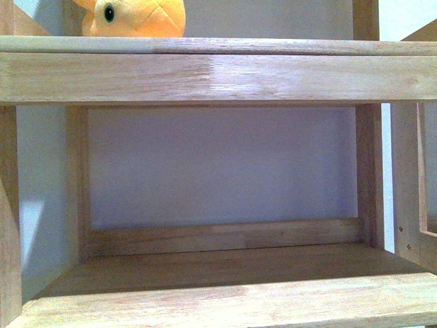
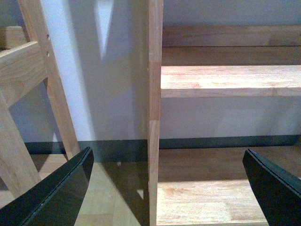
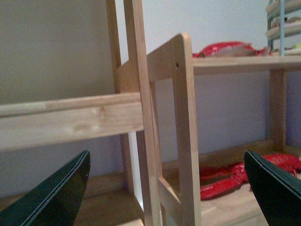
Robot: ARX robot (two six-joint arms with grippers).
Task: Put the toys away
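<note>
An orange-yellow plush toy (image 1: 136,17) with a black bead eye rests on the upper wooden shelf (image 1: 218,46) at the top left of the front view; only its lower part shows. Neither arm appears in that view. My left gripper (image 2: 167,188) is open with nothing between its dark fingers (image 2: 61,188), facing a shelf upright (image 2: 154,113). My right gripper (image 3: 167,188) is open and holds nothing, its fingers (image 3: 59,195) on either side of a wooden side frame (image 3: 183,132). The toy appears in neither wrist view.
The lower shelf board (image 1: 225,287) lies below the upper one, with a back rail (image 1: 225,236) and side posts (image 1: 369,171). A second wooden rack (image 3: 235,63) beside it carries red items (image 3: 225,181) on its lower board and more red ones (image 3: 225,48) above.
</note>
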